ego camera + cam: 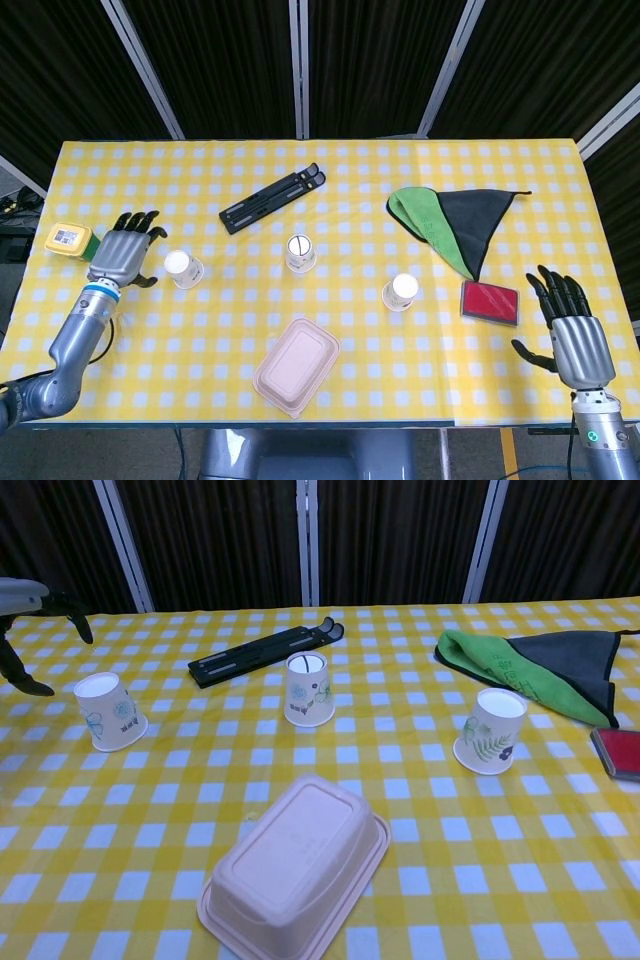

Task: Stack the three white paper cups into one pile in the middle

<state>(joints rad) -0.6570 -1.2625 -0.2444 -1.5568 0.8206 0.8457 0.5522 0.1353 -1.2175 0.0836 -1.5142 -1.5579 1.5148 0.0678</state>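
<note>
Three white paper cups stand upside down on the yellow checked table: a left cup point(184, 268) point(110, 712), a middle cup point(300, 252) point(309, 689) and a right cup point(401, 292) point(489, 731). My left hand point(125, 258) point(30, 615) hovers open just left of the left cup, fingers spread, touching nothing. My right hand point(572, 332) is open near the table's right front corner, beyond a red pad point(490, 301), far from the cups. It does not show in the chest view.
A beige lidded food box point(296, 366) point(295, 868) lies in front of the middle cup. A black folding stand point(273, 200) lies behind it. Green and grey cloths point(455, 225) lie at the back right. A yellow jar point(72, 240) stands at the left edge.
</note>
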